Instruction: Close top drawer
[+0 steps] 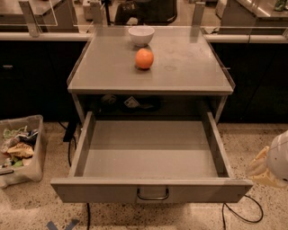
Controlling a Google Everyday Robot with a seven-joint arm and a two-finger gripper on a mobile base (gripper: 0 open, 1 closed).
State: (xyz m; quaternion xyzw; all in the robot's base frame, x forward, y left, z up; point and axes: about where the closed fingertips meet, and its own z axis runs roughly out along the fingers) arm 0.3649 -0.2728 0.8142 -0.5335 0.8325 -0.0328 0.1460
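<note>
From my feed this looks like a lab or office micro-kitchen set up for testing, not a home. I see a plain grey metal desk (189,67) with its top drawer (112,191) pulled out, standing on a speckled terrazzo floor (40,206). Behind the desk runs a long row of dark cabinet fronts (36,76) with clear partition panels (45,13) above. Left of the desk sits a bin (22,173) of mixed wrappers. Loose cables (245,214) trail by the desk's right front corner, near my gripper (265,168). Blue tape marks (60,223) lie at the desk's left front.
</note>
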